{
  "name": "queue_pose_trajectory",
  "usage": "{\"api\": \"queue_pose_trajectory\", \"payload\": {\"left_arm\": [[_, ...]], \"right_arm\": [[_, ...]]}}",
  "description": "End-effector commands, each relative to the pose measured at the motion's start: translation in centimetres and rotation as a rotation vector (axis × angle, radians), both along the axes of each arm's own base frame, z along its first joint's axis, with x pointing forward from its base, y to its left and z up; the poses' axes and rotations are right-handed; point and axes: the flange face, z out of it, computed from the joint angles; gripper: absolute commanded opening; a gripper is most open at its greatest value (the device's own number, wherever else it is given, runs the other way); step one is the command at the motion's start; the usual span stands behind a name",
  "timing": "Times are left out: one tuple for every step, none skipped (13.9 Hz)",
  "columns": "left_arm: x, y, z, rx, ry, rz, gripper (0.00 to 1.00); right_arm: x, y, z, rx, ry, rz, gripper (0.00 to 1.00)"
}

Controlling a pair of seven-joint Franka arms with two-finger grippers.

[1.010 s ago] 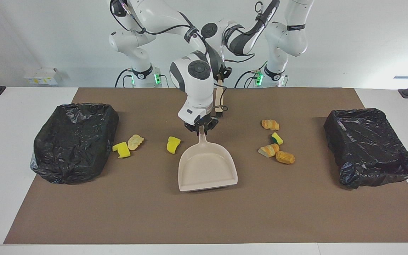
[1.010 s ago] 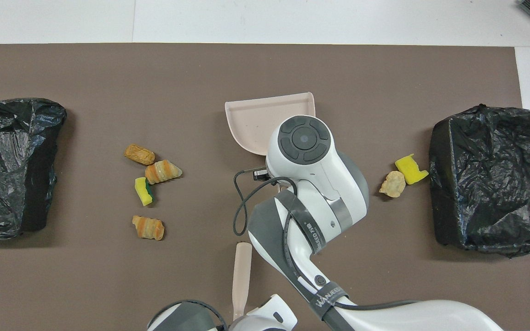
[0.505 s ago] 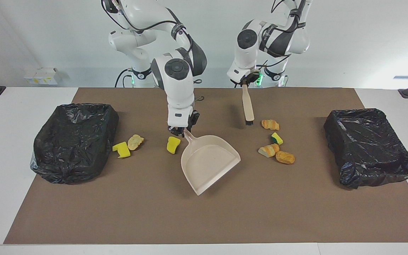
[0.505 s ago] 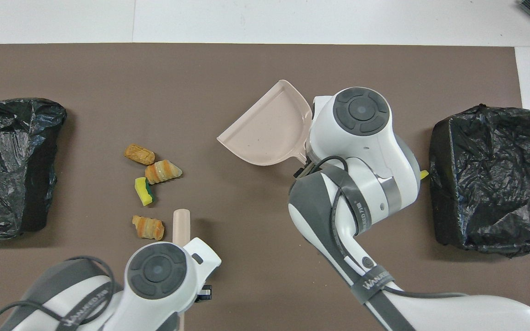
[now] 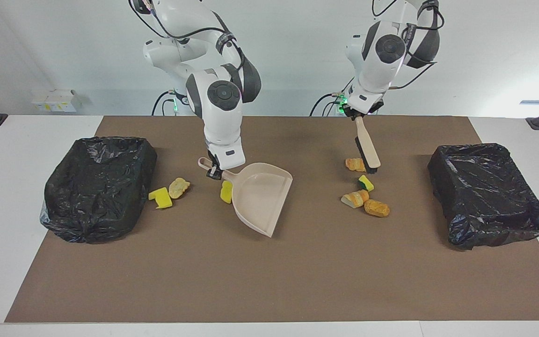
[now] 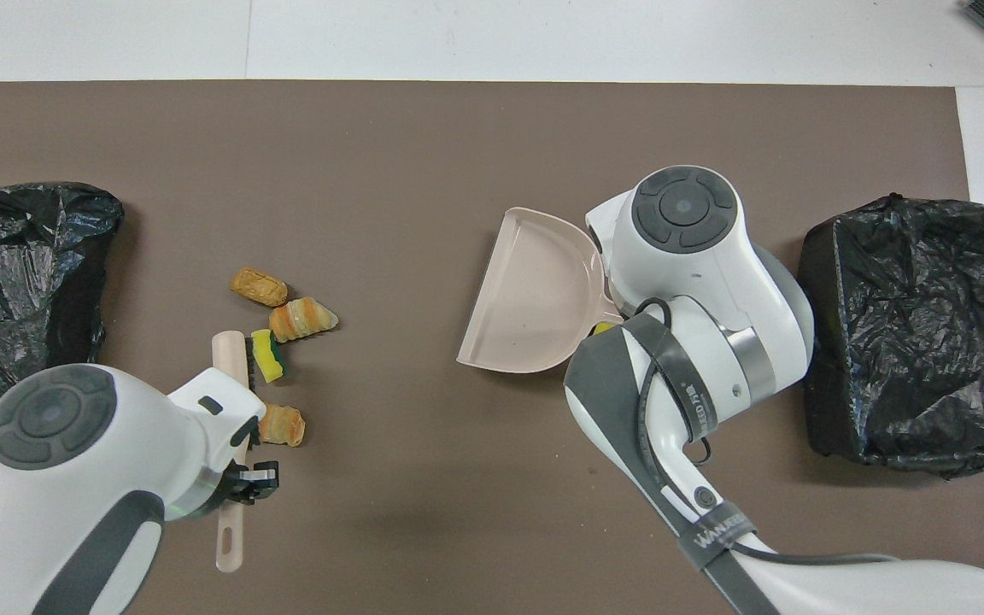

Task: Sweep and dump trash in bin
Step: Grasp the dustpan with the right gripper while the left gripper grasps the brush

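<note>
Dustpan [image 5: 260, 196] swung mouth toward trash [image 5: 365, 194] — clamped in right gripper [image 5: 214, 172]; brush [image 5: 367, 147], clenched by left gripper [image 5: 357, 113], now beside it — sweep imminent.

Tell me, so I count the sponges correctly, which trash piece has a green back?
The small sponge amid the three pastries near the brush: yellow with a dark green layer; the other sponges are all yellow.

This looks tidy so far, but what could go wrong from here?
The right gripper holds the dustpan tilted, right beside a yellow sponge chunk; it might knock that away rather than scoop it. The left gripper has the brush beside four pieces near the black-lined bin; a hard stroke might scatter them, since the dustpan is not near them.
</note>
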Motion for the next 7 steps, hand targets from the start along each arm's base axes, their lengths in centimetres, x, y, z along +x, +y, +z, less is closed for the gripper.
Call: {"api": "queue_pose_trajectory", "payload": {"left_arm": [[3.7, 5.1, -0.4, -0.038, -0.070, 0.006, 0.00], [4.8, 7.1, -0.7, -0.056, -0.101, -0.008, 0.00], [5.6, 8.9, -1.0, -0.066, -0.119, -0.010, 0.00], [5.9, 10.1, -1.1, -0.070, -0.133, -0.007, 0.00], [6.2, 10.8, -1.3, -0.075, -0.136, -0.017, 0.00], [6.6, 11.3, -2.2, -0.078, -0.130, -0.019, 0.00], [7.1, 11.3, -3.6, -0.078, -0.129, -0.019, 0.00]], "right_arm": [[-2.7, 0.0, -0.8, -0.048, -0.013, 0.144, 0.00], [-3.3, 0.8, -1.9, -0.047, -0.018, 0.172, 0.00], [-3.8, 1.8, -2.8, -0.042, -0.028, 0.198, 0.00], [-4.3, 2.7, -3.8, -0.043, -0.034, 0.225, 0.00], [-4.4, 3.1, -4.4, -0.047, -0.041, 0.241, 0.00], [-4.4, 3.4, -4.8, -0.048, -0.046, 0.250, 0.00], [-4.3, 3.5, -5.0, -0.049, -0.050, 0.257, 0.00]]}}
